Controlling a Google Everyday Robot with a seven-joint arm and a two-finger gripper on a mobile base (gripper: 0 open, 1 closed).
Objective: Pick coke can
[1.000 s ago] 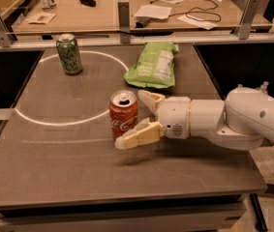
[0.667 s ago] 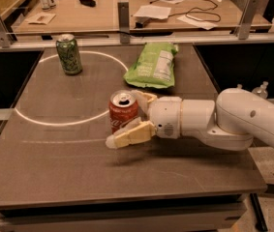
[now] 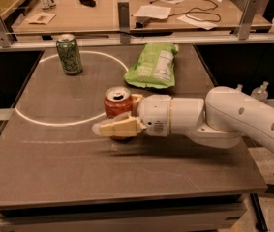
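Note:
The red coke can (image 3: 117, 105) stands upright near the middle of the dark table (image 3: 54, 168), at the edge of a white painted circle. My gripper (image 3: 117, 115) reaches in from the right on a white arm (image 3: 233, 117) and is closing around the can. The cream near finger (image 3: 114, 127) lies across the can's lower front, and the far finger (image 3: 137, 98) shows behind its right side. I cannot tell whether the can's base still touches the table.
A green patterned can (image 3: 69, 54) stands at the back left on the circle line. A green chip bag (image 3: 154, 65) lies at the back centre right. A rail with metal posts and a cluttered desk lie behind the table.
The gripper has slid left around the coke can and its near finger is closing across the can's front. The can has shifted slightly left and up in the picture.

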